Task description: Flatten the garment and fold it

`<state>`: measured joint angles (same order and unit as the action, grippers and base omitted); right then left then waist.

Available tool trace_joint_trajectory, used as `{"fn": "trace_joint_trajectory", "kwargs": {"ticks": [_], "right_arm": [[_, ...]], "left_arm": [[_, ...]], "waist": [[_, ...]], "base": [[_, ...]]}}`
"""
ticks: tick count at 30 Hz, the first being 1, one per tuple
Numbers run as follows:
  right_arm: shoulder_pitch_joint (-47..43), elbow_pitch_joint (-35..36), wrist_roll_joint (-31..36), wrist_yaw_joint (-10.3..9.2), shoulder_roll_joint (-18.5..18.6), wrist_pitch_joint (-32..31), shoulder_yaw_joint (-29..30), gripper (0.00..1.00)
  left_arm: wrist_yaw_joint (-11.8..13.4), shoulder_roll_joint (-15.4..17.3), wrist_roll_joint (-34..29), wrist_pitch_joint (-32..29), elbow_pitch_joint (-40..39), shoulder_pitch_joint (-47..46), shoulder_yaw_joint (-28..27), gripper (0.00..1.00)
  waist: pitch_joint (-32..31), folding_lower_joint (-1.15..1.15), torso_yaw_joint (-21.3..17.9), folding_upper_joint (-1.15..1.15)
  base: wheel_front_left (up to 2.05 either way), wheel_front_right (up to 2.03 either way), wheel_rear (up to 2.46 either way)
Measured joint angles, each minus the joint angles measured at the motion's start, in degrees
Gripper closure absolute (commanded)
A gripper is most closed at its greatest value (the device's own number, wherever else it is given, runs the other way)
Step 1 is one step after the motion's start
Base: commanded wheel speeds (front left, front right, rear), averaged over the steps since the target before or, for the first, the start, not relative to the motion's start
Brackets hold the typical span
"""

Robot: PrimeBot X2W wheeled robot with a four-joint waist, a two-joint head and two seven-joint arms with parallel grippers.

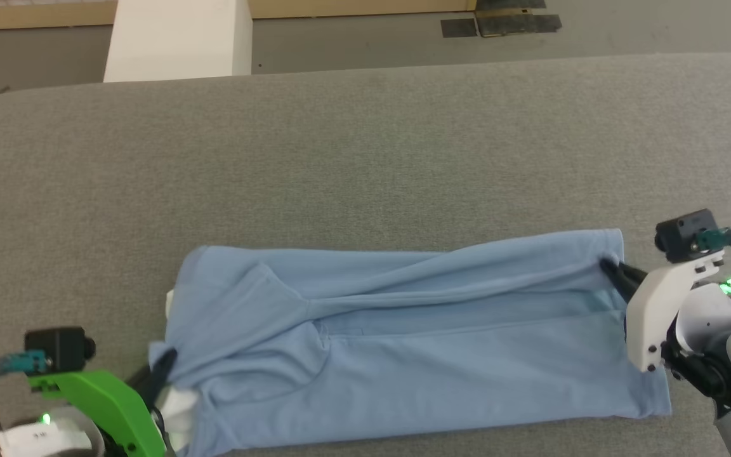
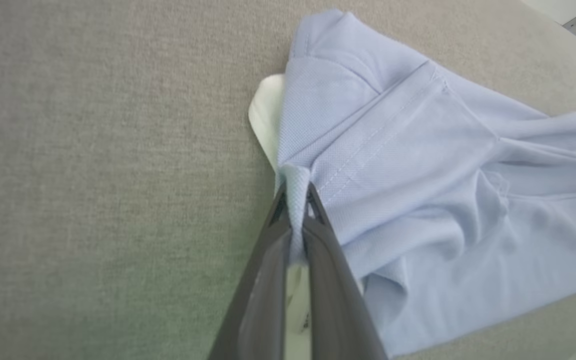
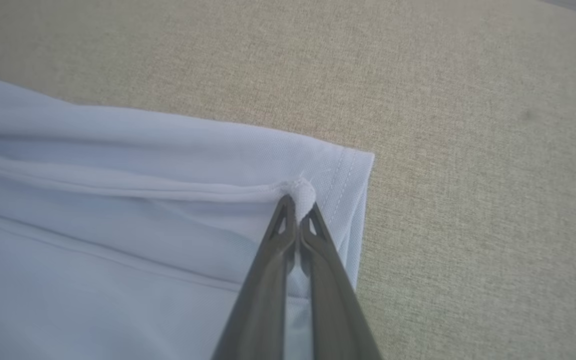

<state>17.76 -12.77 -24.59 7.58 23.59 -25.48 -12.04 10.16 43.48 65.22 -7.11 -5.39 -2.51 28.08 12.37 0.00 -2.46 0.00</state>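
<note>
Garment (image 1: pixel 403 343) lies long axis left-to-right, left hand (image 1: pixel 165 363) pinching collar end, right hand (image 1: pixel 608 264) pinching hem.

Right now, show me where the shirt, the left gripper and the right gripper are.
shirt (image 1: pixel 441 355): head view, on its flat blue body panel.
left gripper (image 2: pixel 296 192): left wrist view, between its fingertips, pinching a blue fold.
right gripper (image 3: pixel 299 202): right wrist view, between its fingertips, pinching fabric near the hem.
</note>
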Motion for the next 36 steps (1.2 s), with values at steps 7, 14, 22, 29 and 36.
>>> {"fn": "trace_joint_trajectory", "kwargs": {"ticks": [7,14,22,29,36], "right_arm": [[-2.0,-0.3,0.8,0.0,2.4,-9.5,-2.5,1.0],[-2.0,-0.7,1.2,0.0,1.9,-13.5,-2.4,1.0],[-7.1,2.9,1.2,0.0,-1.4,-13.6,2.8,0.0],[-14.1,10.8,1.6,0.0,-5.5,-7.1,9.4,0.0],[-17.1,16.0,4.5,0.0,-13.7,5.6,17.7,0.0]], "left_arm": [[-0.7,-0.7,0.7,-2.4,0.5,1.8,3.4,1.0],[-2.1,-2.9,-0.3,-2.8,3.8,0.0,5.4,0.91],[-1.6,-5.9,-4.3,7.6,5.3,-0.4,2.8,0.0],[1.1,-9.5,-10.6,19.6,5.9,-1.0,-0.3,0.0],[2.8,-16.2,-23.1,21.7,8.2,-5.2,-6.4,0.0]], "waist": [[0.5,0.0,1.2,0.0],[1.0,0.0,1.6,0.0],[-1.8,0.0,1.6,0.0],[-4.4,0.0,1.9,0.0],[-5.2,0.0,2.8,0.0]], "base": [[0.0,0.0,0.0],[0.0,0.0,0.0],[0.0,0.0,0.0],[0.0,0.0,0.0],[0.0,0.0,0.0]]}}
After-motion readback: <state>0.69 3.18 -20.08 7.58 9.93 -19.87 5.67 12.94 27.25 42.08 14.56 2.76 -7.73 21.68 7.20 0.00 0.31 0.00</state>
